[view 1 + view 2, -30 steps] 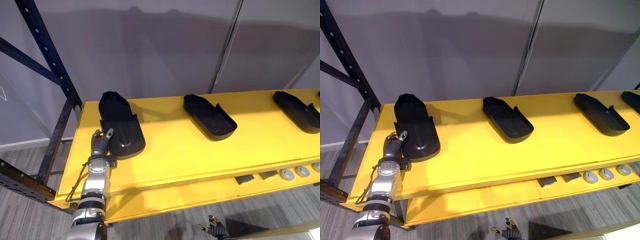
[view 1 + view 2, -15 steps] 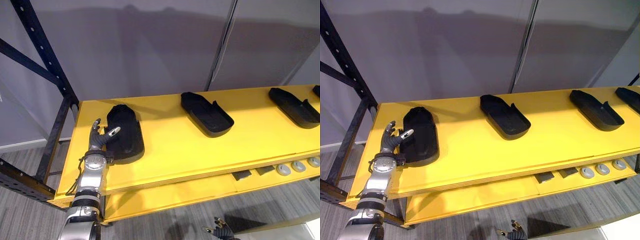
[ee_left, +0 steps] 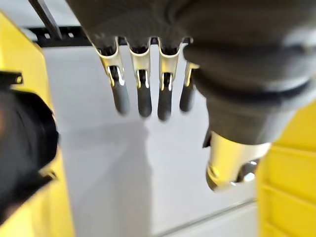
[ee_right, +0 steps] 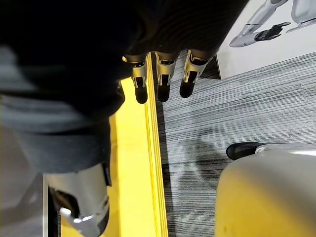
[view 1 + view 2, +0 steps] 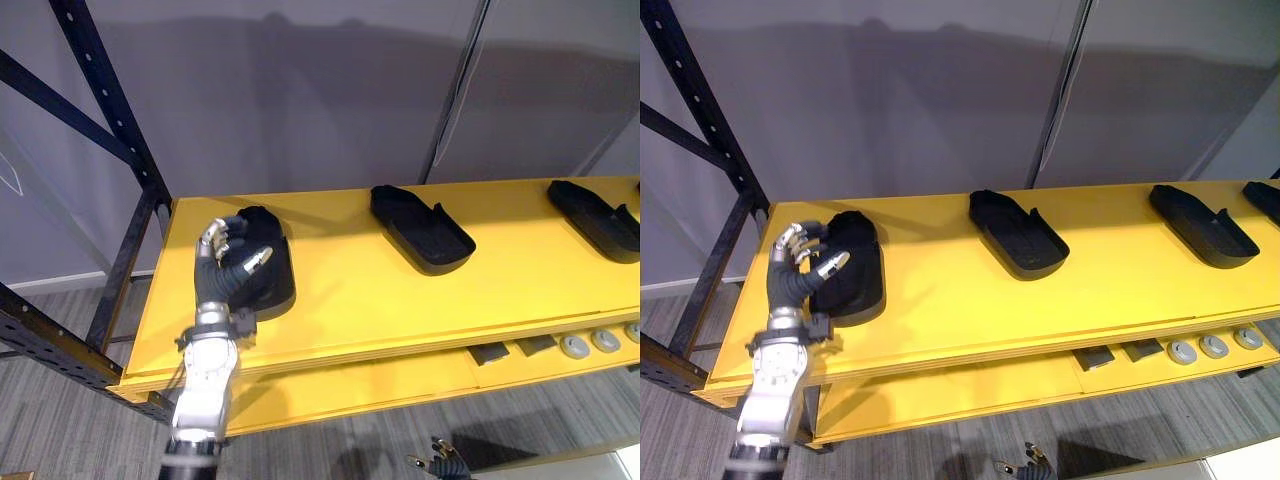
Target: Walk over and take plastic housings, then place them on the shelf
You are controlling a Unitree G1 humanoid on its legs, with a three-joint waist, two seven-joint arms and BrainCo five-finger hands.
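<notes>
Housing (image 5: pixel 282 280) has been set on the shelf (image 5: pixel 350 300) and released, the left hand (image 5: pixel 222 265) now raised beside it, fingers relaxed, empty.

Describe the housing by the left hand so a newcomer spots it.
Find the long yellow shelf with a row of black plastic housings. Go to its left end, by the dark rack post. The leftmost housing is the one with the left hand raised beside it.

I see three round silver discs (image 5: pixel 604 342) next to two small dark blocks (image 5: pixel 489 353), grey striped floor (image 5: pixel 60 440), grey wall panels (image 5: pixel 300 110).
</notes>
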